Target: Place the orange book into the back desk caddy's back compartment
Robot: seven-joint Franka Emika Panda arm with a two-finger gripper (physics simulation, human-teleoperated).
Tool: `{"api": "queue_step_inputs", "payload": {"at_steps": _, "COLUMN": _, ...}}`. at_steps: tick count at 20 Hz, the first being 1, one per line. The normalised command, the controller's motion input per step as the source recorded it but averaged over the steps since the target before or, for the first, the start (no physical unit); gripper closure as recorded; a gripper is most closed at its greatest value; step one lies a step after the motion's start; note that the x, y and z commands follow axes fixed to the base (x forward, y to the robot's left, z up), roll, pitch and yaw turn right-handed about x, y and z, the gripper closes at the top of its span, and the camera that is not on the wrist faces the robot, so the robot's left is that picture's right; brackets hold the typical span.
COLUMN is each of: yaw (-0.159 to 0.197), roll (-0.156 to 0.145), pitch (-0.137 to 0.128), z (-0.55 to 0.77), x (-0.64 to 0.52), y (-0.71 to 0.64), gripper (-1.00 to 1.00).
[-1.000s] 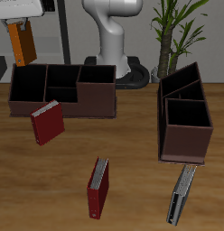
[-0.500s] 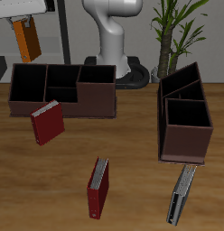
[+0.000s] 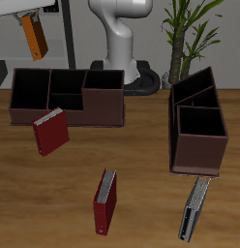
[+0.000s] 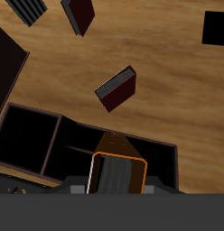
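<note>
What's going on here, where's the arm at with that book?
The pincer holds the orange book in the air, tilted, above the back desk caddy. The wrist view shows the book over the caddy's open cells, not yet inside one. Two dark red books lie untouched on the table.

Two dark red books (image 3: 51,131) (image 3: 105,201), second caddy (image 3: 198,131), potted plant (image 3: 187,34).

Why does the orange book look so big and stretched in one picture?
Wrist view: the orange book sits right by the lens, so it looms large. Exterior view: it looks small, far off, tilted. Both are sharp, evenly lit, without glare.
</note>
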Motion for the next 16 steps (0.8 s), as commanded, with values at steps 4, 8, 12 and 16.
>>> {"api": "queue_step_inputs", "payload": {"at_steps": 4, "yaw": 0.128, "roll": -0.049, "pitch": 0.005, "z": 0.32, "x": -0.12, "y": -0.11, "gripper": 1.00}}
{"api": "queue_step_inputs", "payload": {"at_steps": 8, "yaw": 0.222, "roll": 0.009, "pitch": 0.005, "z": 0.22, "x": -0.14, "y": 0.00, "gripper": 1.00}}
{"api": "queue_step_inputs", "payload": {"at_steps": 12, "yaw": 0.173, "roll": -0.008, "pitch": 0.015, "z": 0.20, "x": -0.15, "y": 0.00, "gripper": 1.00}}
{"api": "queue_step_inputs", "payload": {"at_steps": 16, "yaw": 0.276, "roll": 0.021, "pitch": -0.045, "z": 0.37, "x": -0.21, "y": -0.02, "gripper": 1.00}}
